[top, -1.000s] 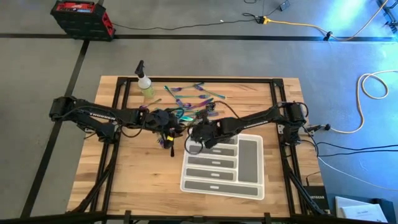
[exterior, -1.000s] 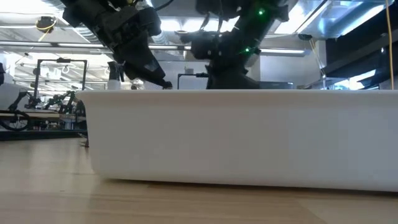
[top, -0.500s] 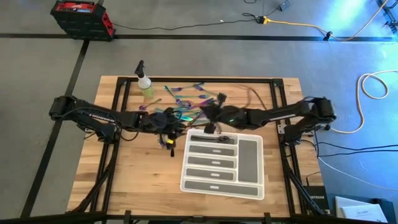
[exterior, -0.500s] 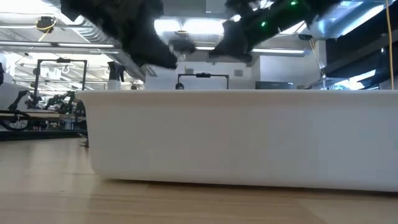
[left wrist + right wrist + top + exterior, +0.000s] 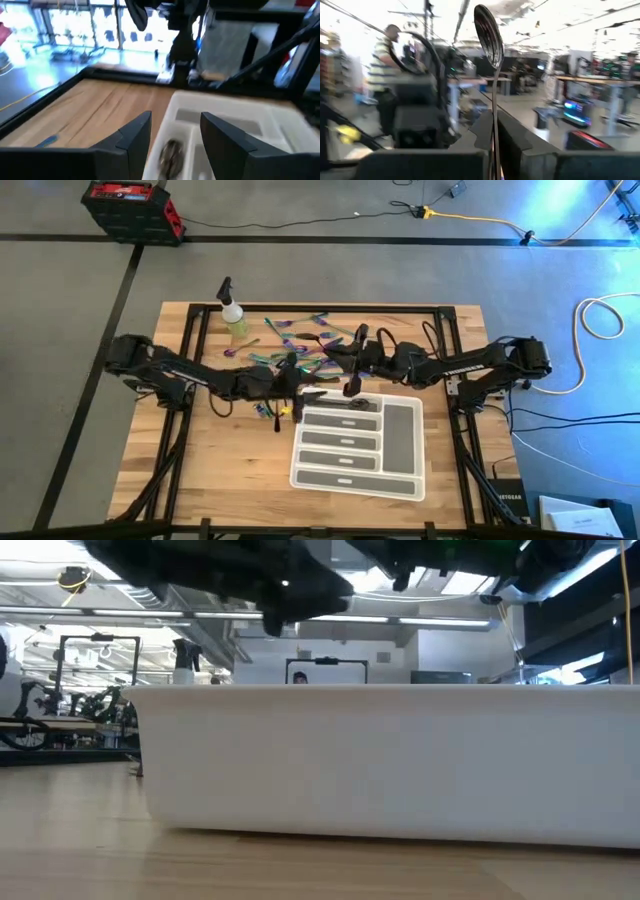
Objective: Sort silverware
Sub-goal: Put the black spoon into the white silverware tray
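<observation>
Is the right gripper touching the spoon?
Touching. The right wrist view shows the spoon standing up with its handle pinched between the shut fingers of the right gripper.

Right pincer (image 5: 352,385) lifted back off tray (image 5: 404,432), left pincer (image 5: 305,396) advanced to its corner

A white tray wall (image 5: 400,760) fills the middle, standing on a wooden desk (image 5: 70,850). Dark robot arms (image 5: 220,575) blur across the top. Behind, a bright room with ceiling lights and metal racks (image 5: 95,690).
</observation>
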Controlling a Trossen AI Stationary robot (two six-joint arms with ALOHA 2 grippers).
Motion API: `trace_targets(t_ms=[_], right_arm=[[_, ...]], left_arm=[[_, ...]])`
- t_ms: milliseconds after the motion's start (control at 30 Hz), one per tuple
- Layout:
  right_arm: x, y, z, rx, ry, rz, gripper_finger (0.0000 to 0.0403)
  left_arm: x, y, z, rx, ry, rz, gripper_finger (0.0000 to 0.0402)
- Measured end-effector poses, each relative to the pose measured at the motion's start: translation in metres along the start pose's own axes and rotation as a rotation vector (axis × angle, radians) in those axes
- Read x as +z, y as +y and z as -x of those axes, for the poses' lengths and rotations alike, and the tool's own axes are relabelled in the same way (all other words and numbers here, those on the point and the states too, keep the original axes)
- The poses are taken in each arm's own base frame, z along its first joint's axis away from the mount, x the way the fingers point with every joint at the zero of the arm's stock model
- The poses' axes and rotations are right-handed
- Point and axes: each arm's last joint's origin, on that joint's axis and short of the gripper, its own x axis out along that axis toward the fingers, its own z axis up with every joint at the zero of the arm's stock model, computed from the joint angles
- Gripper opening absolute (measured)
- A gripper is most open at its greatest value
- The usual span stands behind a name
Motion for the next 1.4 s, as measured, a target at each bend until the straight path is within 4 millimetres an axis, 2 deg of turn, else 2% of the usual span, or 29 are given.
trace_targets(t_ms=[300, 600, 767, 1133, 1400], right_arm=[[0.005, 0.003, 0.000, 0.104, -0.047, -0.059, 0.0000], [0.004, 0.004, 0.000, 0.145, -0.043, -0.060, 0.0000], [0.005, 0.004, 0.000, 0.150, -0.051, -0.056, 0.0000], [0.005, 0.005, 0.000, 0.169, -0.054, -0.052, 0.0000], [0.005, 0.005, 0.000, 0.170, -0.052, -0.057, 0.0000]], left_arm=[[-0.005, 0.008, -0.020, 0.014, -0.256, 0.122, 0.0156], [0.018, 0.020, -0.040, -0.041, -0.337, 0.157, 0.0156], [0.029, 0.019, -0.046, -0.041, -0.344, 0.141, 0.0156], [0.033, 0.024, -0.051, -0.024, -0.324, 0.148, 0.0156], [0.034, 0.024, -0.051, -0.042, -0.336, 0.151, 0.0116]])
